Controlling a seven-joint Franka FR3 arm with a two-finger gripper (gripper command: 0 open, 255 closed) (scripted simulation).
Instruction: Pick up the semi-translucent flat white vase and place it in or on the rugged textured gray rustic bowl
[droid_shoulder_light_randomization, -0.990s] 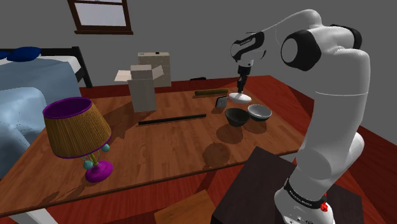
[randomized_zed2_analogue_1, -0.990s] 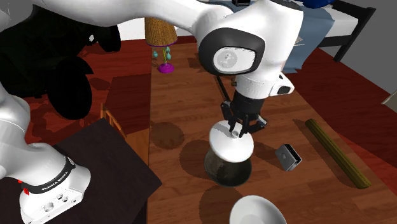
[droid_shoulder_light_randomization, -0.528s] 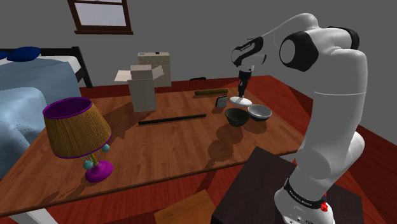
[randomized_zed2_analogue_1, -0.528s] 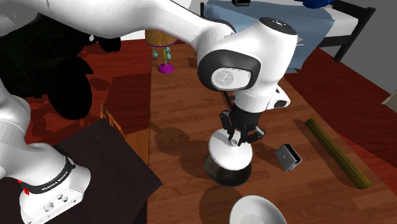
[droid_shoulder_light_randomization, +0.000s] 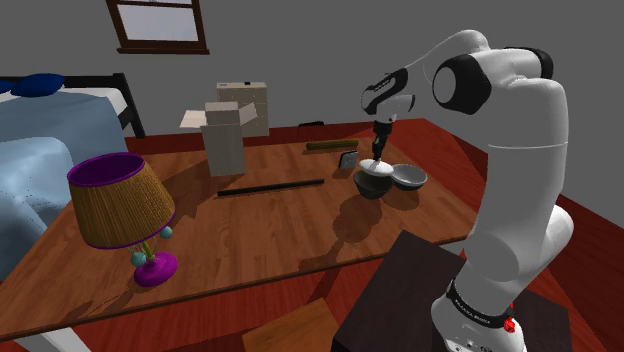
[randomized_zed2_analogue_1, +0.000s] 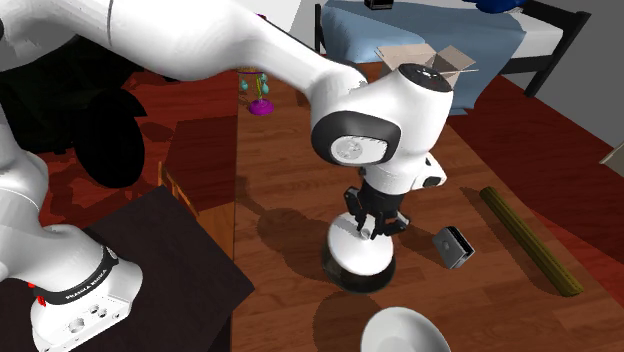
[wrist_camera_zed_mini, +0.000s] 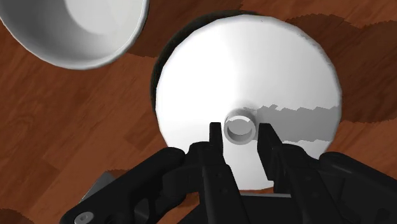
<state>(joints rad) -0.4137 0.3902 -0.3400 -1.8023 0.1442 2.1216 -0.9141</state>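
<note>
— How does the flat white vase (wrist_camera_zed_mini: 254, 70) lie relative to the gripper (wrist_camera_zed_mini: 240, 132)?

— It is carried straight below the gripper, in line with the fingers (wrist_camera_zed_mini: 216, 146). Its short tubular neck (wrist_camera_zed_mini: 240, 126) is pinched between the two black fingers, one on each side, and no gap can be made out. The neck's axis is held upright, and the disc-like body is spread level beneath it.

— And relative to the dark bowl (randomized_zed2_analogue_1: 340, 279)?

— The vase is centred directly over the dark bowl, so that all but a thin dark crescent of rim is covered in the wrist view. In the second exterior view the body seems to be seated on the rim or just above it, but contact cannot be settled. A straight release, perhaps after a slight descent, is judged to be all that is needed. No sideways correction is called for.

— What can be said of shapes and surfaces?

— The vase is rendered as a smooth, matt white, round, shallow dome, nearly as wide as the bowl's mouth, so it is expected to rest across the rim rather than drop deep inside. The bowl is seen as dark grey and round; its texture cannot be read. A smooth pale bowl (wrist_camera_zed_mini: 83, 25) is set just beside the dark bowl, on the wood-grain tabletop (wrist_camera_zed_mini: 57, 146).
</note>
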